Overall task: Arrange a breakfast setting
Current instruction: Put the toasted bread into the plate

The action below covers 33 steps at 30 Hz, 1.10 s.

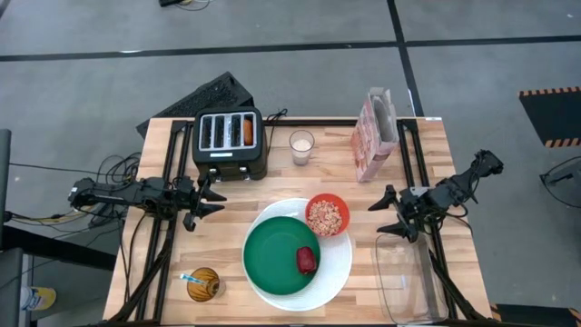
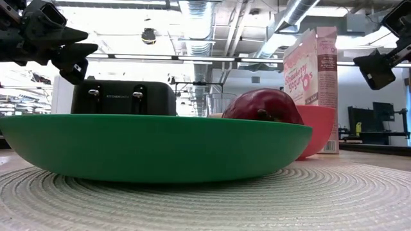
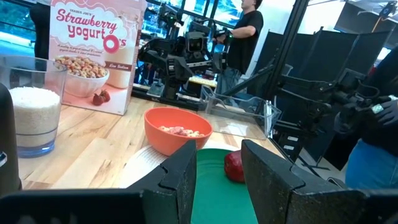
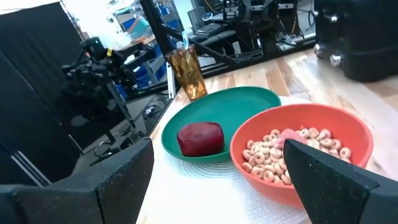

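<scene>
Green round plate (image 1: 277, 256) sits on the large white round plate (image 1: 338, 272), near-centre of the wooden counter (image 1: 236, 204). Dark-red fruit (image 1: 306, 261) lies on the green plate's right side. Small red bowl of cereal (image 1: 327, 215) sits at the white plate's far-right rim.

Round toasted bread (image 1: 249, 131) sits in the black toaster (image 1: 229, 143) at the far left; blue-handled spoon (image 1: 192, 278) stands in an amber glass (image 1: 203, 284) at the near left. My read: plates, bowl and fruit are placed; toast and spoon are not.

Next move likely calls for the left arm to reach over the toaster slot or the glass.

Left gripper (image 1: 211, 199) hovers just near of the toaster, jaws partly open, holding nothing. Right gripper (image 1: 388, 214) hovers right of the bowl, jaws wide apart, empty.
</scene>
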{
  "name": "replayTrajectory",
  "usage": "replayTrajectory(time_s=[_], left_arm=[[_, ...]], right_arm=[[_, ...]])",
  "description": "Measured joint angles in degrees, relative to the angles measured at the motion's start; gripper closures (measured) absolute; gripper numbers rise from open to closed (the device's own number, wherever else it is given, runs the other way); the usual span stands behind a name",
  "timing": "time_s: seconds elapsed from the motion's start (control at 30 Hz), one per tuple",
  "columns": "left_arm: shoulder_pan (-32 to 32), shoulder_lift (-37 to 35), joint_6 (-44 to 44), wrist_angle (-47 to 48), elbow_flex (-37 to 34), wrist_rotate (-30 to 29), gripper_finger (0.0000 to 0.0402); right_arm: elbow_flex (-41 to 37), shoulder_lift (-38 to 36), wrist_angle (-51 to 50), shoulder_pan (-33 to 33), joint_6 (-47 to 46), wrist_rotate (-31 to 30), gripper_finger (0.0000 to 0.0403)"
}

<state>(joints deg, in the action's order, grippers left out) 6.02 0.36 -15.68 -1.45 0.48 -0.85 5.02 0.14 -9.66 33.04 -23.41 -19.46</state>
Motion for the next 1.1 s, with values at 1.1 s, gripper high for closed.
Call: replayTrajectory(time_s=[1.1], left_arm=[[0.00, 0.00, 0.17, 0.00, 0.01, -0.29, 0.0288]], right_arm=[[0.16, 0.00, -3.84, -0.13, -3.57, -0.68, 0.0025]])
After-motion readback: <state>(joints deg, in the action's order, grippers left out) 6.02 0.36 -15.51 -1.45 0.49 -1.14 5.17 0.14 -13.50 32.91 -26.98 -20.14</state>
